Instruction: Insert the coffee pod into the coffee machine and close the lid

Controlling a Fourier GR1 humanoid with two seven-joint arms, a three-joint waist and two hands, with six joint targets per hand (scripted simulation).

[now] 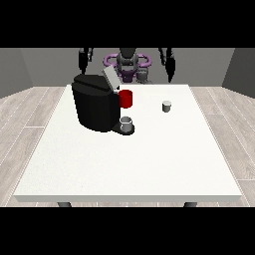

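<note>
You have the coffee machine [95, 105] near the worktop's [129, 169] far edge toward its left side, lid [110, 78] tilted up. A cup [127, 124] sits on its base. The coffee pod [167, 106] stands apart on the worktop, toward the right edge. Both hands [83, 60] [170, 63] hang above the far edge, holding nothing; you cannot tell how their fingers lie.
</note>
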